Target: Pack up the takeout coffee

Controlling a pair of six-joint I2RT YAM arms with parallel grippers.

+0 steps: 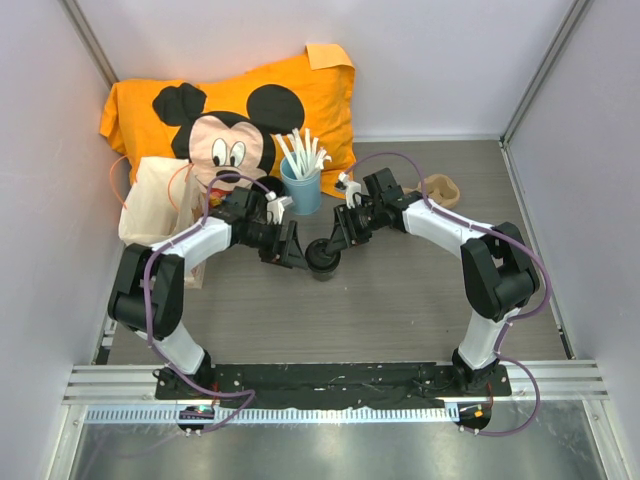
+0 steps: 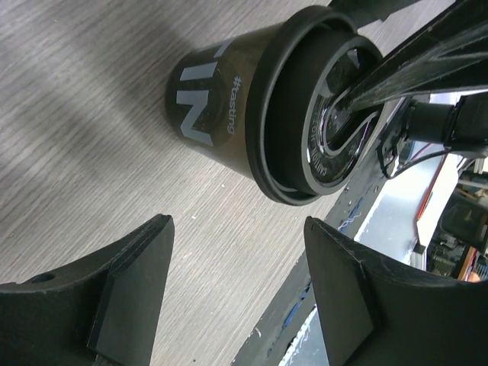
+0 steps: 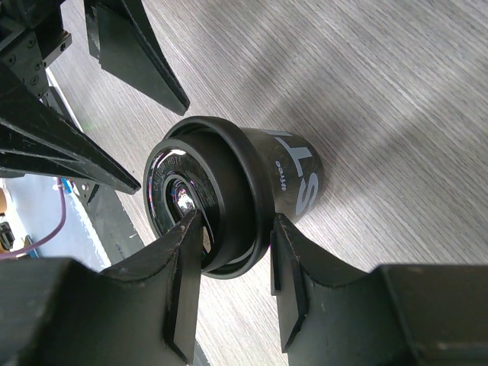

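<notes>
Item: small dark translucent takeout coffee cup point(image 1: 323, 258) with round black ridged lid, upright on the grey wood-grain table point(image 1: 400, 300), between both grippers, near the blue cup of white sticks point(image 1: 300, 187). Right gripper point(image 3: 236, 221): pinches the lid's rim, one finger inside the recess, one outside. Left gripper point(image 2: 238, 225): hovers just beside the cup, jaws wide, nothing between them.
</notes>
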